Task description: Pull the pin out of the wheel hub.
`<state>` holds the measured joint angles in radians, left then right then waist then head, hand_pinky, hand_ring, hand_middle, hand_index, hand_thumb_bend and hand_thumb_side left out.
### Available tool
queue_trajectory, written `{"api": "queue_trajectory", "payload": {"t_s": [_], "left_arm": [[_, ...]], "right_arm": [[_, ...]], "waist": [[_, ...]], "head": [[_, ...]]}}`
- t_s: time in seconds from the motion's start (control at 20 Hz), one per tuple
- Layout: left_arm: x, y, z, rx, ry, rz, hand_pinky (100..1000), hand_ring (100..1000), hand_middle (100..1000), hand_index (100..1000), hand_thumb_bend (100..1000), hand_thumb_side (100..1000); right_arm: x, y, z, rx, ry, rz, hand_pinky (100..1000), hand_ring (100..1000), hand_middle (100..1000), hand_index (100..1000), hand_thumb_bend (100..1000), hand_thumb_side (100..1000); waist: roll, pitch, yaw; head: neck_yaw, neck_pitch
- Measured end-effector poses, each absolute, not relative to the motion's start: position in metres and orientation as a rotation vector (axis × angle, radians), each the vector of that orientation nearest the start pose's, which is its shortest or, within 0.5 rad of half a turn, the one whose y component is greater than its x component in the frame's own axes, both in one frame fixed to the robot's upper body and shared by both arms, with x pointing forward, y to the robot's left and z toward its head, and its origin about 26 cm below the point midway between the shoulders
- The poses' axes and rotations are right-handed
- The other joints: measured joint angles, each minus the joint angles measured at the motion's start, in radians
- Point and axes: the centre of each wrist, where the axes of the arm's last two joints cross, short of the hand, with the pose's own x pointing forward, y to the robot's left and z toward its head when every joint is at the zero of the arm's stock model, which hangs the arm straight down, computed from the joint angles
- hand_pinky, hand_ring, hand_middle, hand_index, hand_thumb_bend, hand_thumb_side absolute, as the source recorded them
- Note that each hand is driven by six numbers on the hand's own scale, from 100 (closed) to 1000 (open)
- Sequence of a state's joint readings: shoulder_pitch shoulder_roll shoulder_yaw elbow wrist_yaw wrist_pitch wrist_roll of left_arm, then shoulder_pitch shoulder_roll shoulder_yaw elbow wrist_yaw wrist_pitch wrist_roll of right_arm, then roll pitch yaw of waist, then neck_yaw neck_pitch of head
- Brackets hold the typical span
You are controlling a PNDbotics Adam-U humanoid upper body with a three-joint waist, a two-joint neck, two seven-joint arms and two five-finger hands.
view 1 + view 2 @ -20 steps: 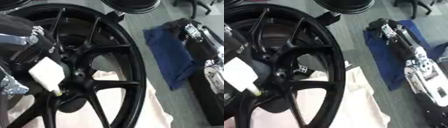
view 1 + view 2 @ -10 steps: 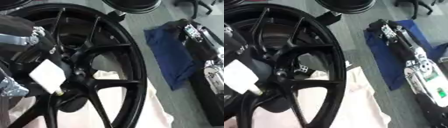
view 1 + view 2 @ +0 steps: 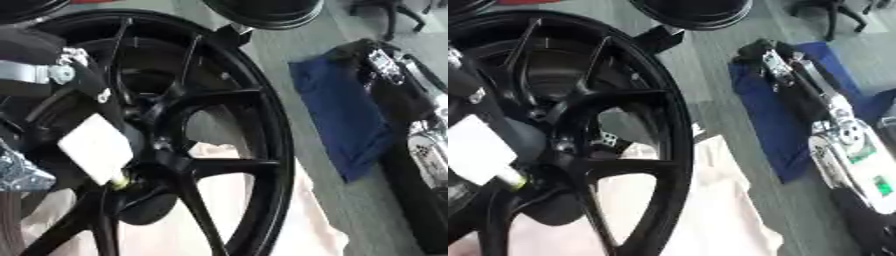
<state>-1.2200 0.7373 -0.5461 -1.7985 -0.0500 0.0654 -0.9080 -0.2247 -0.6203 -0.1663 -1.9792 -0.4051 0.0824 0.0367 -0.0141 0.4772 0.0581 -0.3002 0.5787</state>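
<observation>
Left arm (image 3: 39, 75) enters from left; hand hidden. Right arm visible at right.

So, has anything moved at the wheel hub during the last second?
Nothing visibly changed. The white block with its yellowish tip remains at the wheel hub, and the blue cloth lies beside the wheel as before.

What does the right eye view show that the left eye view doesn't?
Only the right eye view shows the arm on the right in full, with its silver and green parts, and blue cloth past it at the edge. Only the left eye view shows the silver clamp and a grey crinkled object at far left. Both show the black wheel, the white block at its hub, the pale cloth and the blue cloth.
</observation>
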Motion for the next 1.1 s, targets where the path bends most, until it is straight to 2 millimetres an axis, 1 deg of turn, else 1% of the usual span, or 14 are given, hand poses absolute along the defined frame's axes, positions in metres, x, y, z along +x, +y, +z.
{"api": "queue_trajectory", "payload": {"t_s": [0.15,0.3,0.55,0.75,0.9,1.1], "left_arm": [[0.313,0.144,0.399,-0.328,2.064,2.788,705,451,324,418,263,140],[0.312,0.146,0.403,-0.316,2.1,2.775,705,449,319,414,263,145],[0.306,0.152,0.41,-0.299,2.147,2.748,706,445,315,412,257,147],[0.302,0.158,0.417,-0.286,2.204,2.713,707,437,310,410,242,148],[0.3,0.167,0.42,-0.273,2.272,2.68,708,431,306,409,233,148],[0.301,0.186,0.424,-0.279,2.408,2.619,710,422,300,406,219,148]], "right_arm": [[0.285,-0.346,0.23,-0.101,-2.124,0.323,1000,805,371,675,100,636],[0.285,-0.347,0.23,-0.101,-2.125,0.322,1000,805,370,675,100,631],[0.284,-0.347,0.23,-0.103,-2.127,0.318,1000,805,371,675,100,628],[0.284,-0.348,0.228,-0.105,-2.121,0.314,1000,805,371,675,100,624],[0.283,-0.349,0.227,-0.109,-2.121,0.309,1000,805,371,675,100,622],[0.282,-0.351,0.225,-0.117,-2.115,0.3,1000,806,371,675,100,621]], "waist": [[0.0,-0.008,0.003],[-0.001,-0.009,0.004],[-0.001,-0.021,0.015],[-0.006,-0.028,0.025],[-0.008,-0.031,0.037],[-0.013,-0.045,0.062]], "head": [[0.0,0.0],[0.003,0.001],[0.032,0.008],[0.043,0.009],[0.043,0.014],[0.04,0.026]]}}
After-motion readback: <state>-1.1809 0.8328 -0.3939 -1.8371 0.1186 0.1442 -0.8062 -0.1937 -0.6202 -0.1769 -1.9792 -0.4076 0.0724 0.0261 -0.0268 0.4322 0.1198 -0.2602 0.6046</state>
